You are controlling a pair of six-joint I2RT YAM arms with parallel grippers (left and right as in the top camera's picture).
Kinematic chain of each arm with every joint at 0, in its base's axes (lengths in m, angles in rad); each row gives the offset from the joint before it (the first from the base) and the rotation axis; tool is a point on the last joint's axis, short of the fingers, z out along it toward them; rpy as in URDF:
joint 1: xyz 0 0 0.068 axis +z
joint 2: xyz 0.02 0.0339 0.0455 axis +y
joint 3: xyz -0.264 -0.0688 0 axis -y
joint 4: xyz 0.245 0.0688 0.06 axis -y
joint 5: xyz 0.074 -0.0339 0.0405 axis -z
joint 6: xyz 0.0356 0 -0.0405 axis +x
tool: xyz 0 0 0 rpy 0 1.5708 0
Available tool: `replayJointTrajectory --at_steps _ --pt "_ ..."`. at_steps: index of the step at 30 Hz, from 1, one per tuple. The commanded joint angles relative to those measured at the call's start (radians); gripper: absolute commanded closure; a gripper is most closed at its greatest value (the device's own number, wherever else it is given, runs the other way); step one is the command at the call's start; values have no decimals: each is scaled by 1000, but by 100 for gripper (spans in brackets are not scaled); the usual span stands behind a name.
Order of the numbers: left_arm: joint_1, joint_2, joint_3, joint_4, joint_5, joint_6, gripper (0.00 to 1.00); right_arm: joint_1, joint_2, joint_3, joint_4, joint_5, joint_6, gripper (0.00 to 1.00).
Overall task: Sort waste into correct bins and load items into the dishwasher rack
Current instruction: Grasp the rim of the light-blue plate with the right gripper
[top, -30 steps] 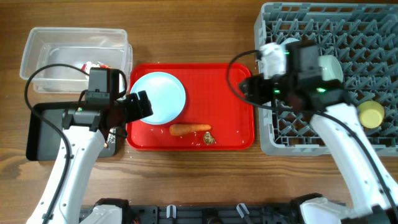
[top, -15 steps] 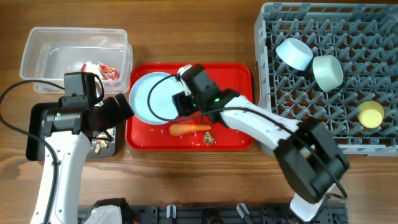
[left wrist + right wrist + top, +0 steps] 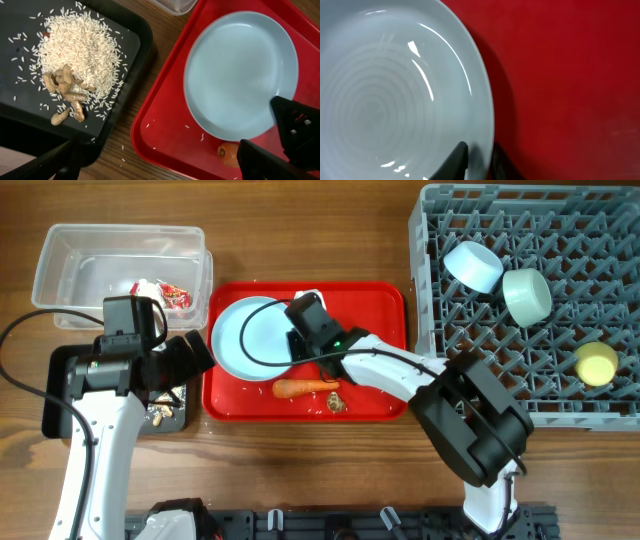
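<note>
The round light-blue plate (image 3: 245,335) (image 3: 240,75) lies at the left of the flat red tray (image 3: 398,365). My right gripper (image 3: 298,340) (image 3: 479,159) is shut on the plate's right rim (image 3: 485,115), one finger on top and one outside the edge. My left gripper (image 3: 195,358) (image 3: 160,167) hangs open over the gap between the black tray (image 3: 62,395) (image 3: 127,30) and the red tray, holding nothing. The black tray holds rice (image 3: 80,50) and brown scraps (image 3: 65,92). An orange carrot (image 3: 305,388) (image 3: 229,154) lies on the red tray below the plate.
The clear tub (image 3: 120,255) at the back left holds the red-and-white wrapper (image 3: 172,295) and the tissue (image 3: 142,287). The grey rack (image 3: 470,395) on the right holds two bowls (image 3: 473,266) (image 3: 526,295) and a yellow cup (image 3: 597,363). A small food scrap (image 3: 336,404) lies near the carrot.
My right arm swung from the rack across to the red tray and closed its jaws on the plate's rim. My left gripper drew back left off the plate, staying open.
</note>
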Motion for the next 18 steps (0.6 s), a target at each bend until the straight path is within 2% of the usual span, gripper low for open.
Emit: replayJointTrajectory --at_steps 1,4,8,12,17,18 --pt "4 -14 -2 -1 -2 -13 0 -42 12 16 -16 38 76 96" --pt "4 -14 -2 -4 2 -13 0 -86 9 16 -32 39 79 96" --pt "4 -14 -2 -4 2 -13 0 -169 -22 16 -143 79 67 96" --pt "4 -14 -2 2 2 -13 0 -256 -50 16 -266 73 -92 96" --pt "4 -14 -2 4 2 -13 0 -302 -52 16 -392 21 -195 95" --pt "4 -14 -2 4 2 -13 0 -307 -52 16 -406 21 -208 91"
